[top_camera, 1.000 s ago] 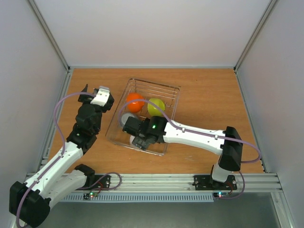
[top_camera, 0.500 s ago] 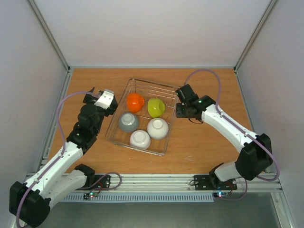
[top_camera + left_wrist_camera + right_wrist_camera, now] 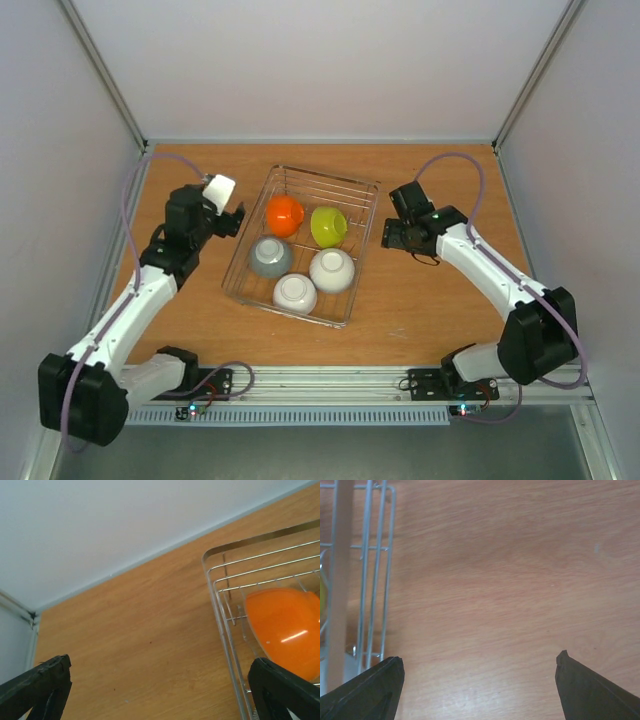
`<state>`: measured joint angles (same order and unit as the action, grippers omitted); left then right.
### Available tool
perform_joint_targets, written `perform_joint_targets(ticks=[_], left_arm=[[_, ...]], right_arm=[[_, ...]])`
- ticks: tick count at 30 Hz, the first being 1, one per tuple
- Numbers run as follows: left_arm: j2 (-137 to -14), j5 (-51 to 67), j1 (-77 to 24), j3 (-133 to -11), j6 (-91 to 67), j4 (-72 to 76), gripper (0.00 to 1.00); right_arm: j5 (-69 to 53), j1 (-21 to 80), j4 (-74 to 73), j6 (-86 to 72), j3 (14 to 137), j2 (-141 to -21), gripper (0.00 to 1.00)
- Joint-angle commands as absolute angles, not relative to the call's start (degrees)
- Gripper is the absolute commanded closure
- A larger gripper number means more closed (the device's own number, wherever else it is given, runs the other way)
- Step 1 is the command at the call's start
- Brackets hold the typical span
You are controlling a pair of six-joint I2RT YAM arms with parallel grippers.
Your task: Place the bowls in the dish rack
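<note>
The silver wire dish rack [image 3: 362, 238] stands mid-table and holds all five bowls: orange [image 3: 284, 214] and lime green [image 3: 328, 226] on their sides, grey [image 3: 271, 257] and two white [image 3: 332, 269] [image 3: 295, 293] upside down. My left gripper [image 3: 232, 215] is open and empty, just left of the rack; its wrist view shows the rack corner [image 3: 220, 575] and the orange bowl [image 3: 282, 630]. My right gripper [image 3: 392, 232] is open and empty over bare table just right of the rack, whose wires [image 3: 367, 575] show in its wrist view.
Grey walls close the table on the left, back and right. A metal rail [image 3: 330, 380] runs along the near edge by the arm bases. Bare wood lies on both sides of the rack.
My right arm has left the rack, where it was over the near bowls, and swung out to the rack's right side. My left arm has come down a little.
</note>
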<state>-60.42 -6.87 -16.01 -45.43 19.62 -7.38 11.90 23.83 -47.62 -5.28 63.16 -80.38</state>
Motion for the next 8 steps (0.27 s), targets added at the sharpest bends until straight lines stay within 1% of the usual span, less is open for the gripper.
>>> perform_joint_targets(ticks=[1, 6, 8], left_arm=[[-63.6, 3.1, -8.4, -49.5, 12.3, -12.0, 0.04], [-65.8, 8.2, -3.4, -50.3, 10.2, -12.7, 0.04], [-66.5, 9.7, -1.9, -50.9, 9.8, -13.3, 0.04]], right_arm=[[17.1, 22.8, -48.1, -7.0, 61.1, -76.1, 0.16], [19.7, 21.0, -47.2, -8.2, 57.8, -71.3, 0.16], [18.8, 18.7, -46.9, -8.2, 57.0, -70.2, 0.14]])
